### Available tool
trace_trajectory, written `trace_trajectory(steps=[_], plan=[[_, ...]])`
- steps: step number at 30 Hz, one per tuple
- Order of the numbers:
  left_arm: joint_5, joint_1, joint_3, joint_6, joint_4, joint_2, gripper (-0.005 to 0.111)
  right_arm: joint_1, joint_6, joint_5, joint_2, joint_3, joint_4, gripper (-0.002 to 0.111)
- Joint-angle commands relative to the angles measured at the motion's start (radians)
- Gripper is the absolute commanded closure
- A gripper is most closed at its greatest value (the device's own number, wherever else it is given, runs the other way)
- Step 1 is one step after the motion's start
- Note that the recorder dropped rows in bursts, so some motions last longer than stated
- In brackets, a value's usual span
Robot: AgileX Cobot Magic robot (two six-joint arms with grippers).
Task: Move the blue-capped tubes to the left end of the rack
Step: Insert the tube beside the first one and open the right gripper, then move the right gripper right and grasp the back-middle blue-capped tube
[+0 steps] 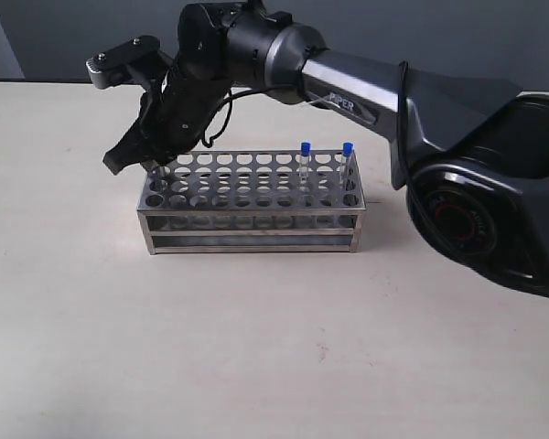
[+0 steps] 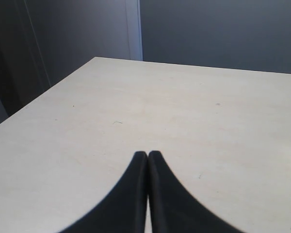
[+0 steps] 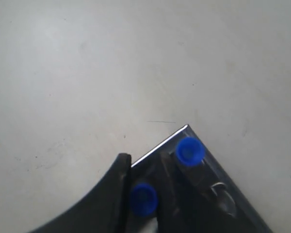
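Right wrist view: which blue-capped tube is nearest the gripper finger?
The tube farther from the rack corner; the other tube stands right at that corner.

We see a pale, matte tabletop (image 3: 87,73) filling most of the view. One corner of a shiny steel test-tube rack (image 3: 183,132) juts in, its metal edge catching the light. Two round, bright blue tube caps show over it. The nearer-corner cap (image 3: 189,150) sits just inside the rack's corner. The second cap (image 3: 143,199) lies right beside the inner edge of a curved black gripper finger (image 3: 104,206). We cannot tell whether they touch.
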Motion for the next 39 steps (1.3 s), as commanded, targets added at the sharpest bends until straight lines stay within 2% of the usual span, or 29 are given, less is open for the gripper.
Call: trace_trajectory(steps=[1, 3, 14, 21, 24, 32, 39], plan=[[-0.010, -0.005, 0.004, -0.002, -0.005, 0.003, 0.106, 0.004, -0.001, 0.026, -0.023, -0.001, 0.026, 0.067], [-0.010, -0.005, 0.004, -0.002, -0.005, 0.003, 0.106, 0.004, 0.001, 0.032, -0.039, -0.001, 0.026, 0.064], [-0.010, -0.005, 0.004, -0.002, -0.005, 0.003, 0.106, -0.005, 0.068, 0.131, -0.142, -0.001, -0.068, 0.064], [-0.010, -0.005, 0.004, -0.002, -0.005, 0.003, 0.106, -0.031, 0.201, 0.329, -0.170, -0.001, -0.353, 0.064], [-0.010, -0.005, 0.004, -0.002, -0.005, 0.003, 0.106, -0.066, 0.238, 0.333, -0.174, -0.001, -0.426, 0.064], [-0.010, -0.005, 0.004, -0.002, -0.005, 0.003, 0.106, -0.185, 0.259, 0.333, -0.176, 0.013, -0.381, 0.064], [-0.011, -0.005, 0.004, -0.002, -0.005, 0.003, 0.106, -0.199, 0.259, 0.333, -0.199, 0.122, -0.372, 0.064]])
